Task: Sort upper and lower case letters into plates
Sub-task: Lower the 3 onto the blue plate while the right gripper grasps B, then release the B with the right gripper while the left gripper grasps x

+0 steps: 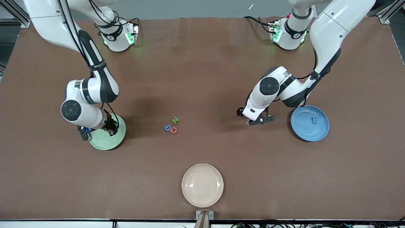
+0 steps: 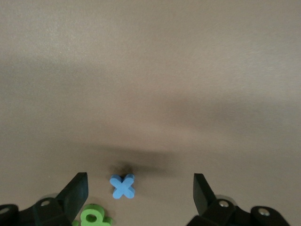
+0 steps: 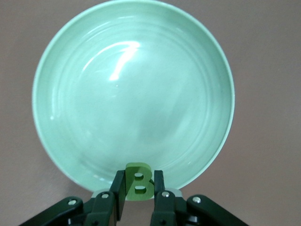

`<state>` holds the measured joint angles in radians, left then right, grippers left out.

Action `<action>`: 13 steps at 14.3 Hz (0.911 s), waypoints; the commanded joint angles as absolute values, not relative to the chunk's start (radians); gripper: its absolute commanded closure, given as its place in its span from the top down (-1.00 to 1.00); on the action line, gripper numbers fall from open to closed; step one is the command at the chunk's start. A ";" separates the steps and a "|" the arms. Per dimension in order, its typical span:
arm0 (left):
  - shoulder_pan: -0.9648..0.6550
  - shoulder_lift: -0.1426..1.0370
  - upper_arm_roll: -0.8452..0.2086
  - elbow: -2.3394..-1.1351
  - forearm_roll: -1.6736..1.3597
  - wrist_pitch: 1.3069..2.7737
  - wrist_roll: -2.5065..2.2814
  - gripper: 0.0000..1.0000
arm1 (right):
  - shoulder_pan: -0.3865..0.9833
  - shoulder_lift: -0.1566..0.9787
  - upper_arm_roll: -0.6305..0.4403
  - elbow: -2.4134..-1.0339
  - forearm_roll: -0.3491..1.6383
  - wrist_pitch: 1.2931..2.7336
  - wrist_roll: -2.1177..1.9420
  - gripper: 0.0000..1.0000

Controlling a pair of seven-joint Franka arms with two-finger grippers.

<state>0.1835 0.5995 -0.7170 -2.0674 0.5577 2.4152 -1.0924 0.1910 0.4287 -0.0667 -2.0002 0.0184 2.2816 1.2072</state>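
Note:
My right gripper (image 1: 102, 129) is shut on a green B (image 3: 139, 182) and holds it over the edge of the pale green plate (image 1: 109, 144), which looks bare inside in the right wrist view (image 3: 131, 94). My left gripper (image 2: 139, 184) is open low over the table, with a blue x (image 2: 123, 186) between its fingers and a green letter (image 2: 94, 217) beside one finger. In the front view this gripper (image 1: 254, 117) is beside the blue plate (image 1: 303, 133), which holds one blue letter (image 1: 314, 120). A green N (image 1: 175, 120), a blue letter (image 1: 168, 127) and a red letter (image 1: 173, 129) lie mid-table.
A cream plate (image 1: 202, 185) sits near the table's front edge, nearer to the camera than the three loose letters. The brown table top (image 1: 202, 63) is bare toward the robots' bases.

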 commanded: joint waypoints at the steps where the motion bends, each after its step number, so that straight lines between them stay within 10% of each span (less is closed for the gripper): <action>1: 0.181 0.630 -0.713 -2.077 0.629 2.428 -1.156 0.91 | 0.167 0.397 -0.049 -2.092 -0.005 2.370 1.203 -0.99; 13: 0.192 0.614 -0.715 -2.141 0.630 2.428 -1.161 0.46 | 0.140 0.436 -0.049 -2.131 -0.006 2.479 1.201 -0.98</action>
<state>0.1846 0.6414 -0.7156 -2.0980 0.6066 2.4209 -1.1389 0.1637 0.4324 -0.0664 -2.1110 0.0125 2.4461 1.2050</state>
